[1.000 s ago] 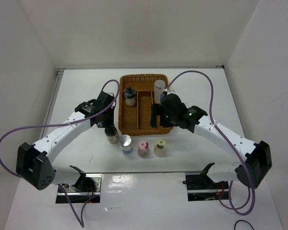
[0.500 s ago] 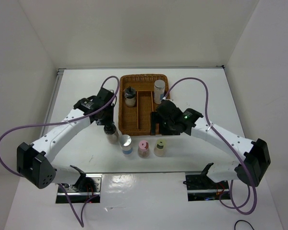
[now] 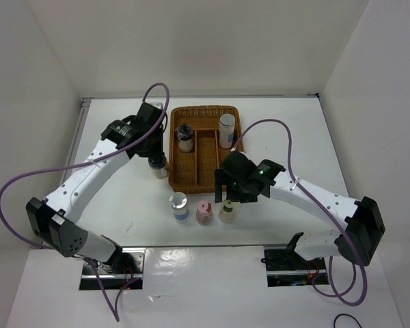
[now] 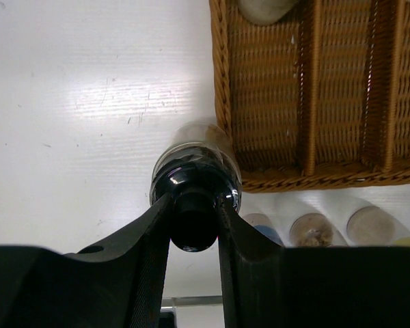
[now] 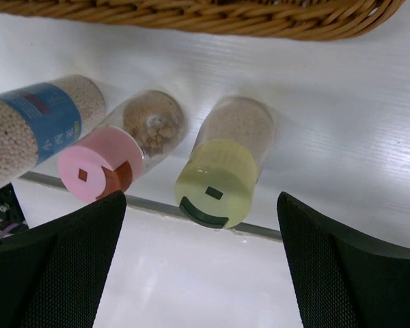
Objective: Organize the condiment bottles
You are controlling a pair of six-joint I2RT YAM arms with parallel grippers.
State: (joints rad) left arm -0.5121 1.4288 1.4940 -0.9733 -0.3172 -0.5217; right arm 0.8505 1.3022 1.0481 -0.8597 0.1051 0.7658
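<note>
My left gripper (image 3: 158, 162) (image 4: 195, 208) is shut on the knob of a black-capped bottle (image 4: 195, 179) and holds it just left of the brown wicker tray (image 3: 206, 179) (image 4: 307, 102). My right gripper (image 3: 227, 199) (image 5: 199, 205) is open, above and astride the yellow-green-capped bottle (image 3: 227, 212) (image 5: 215, 179), not touching it. The pink-capped bottle (image 3: 204, 212) (image 5: 99, 164) and a silver-capped bottle (image 3: 179, 205) with a blue label (image 5: 37, 126) stand left of it. Inside the tray stand a black-capped bottle (image 3: 185, 137) and a silver-capped bottle (image 3: 227, 129).
The tray has long dividers and sits at the table's middle back. The three loose bottles stand in a row just in front of its near rim (image 5: 191, 17). White walls enclose the table. Purple cables loop over both arms.
My left gripper has carried the black-capped bottle away from the row, up along the tray's left side. My right gripper has moved from over the tray to above the yellow-green-capped bottle.
</note>
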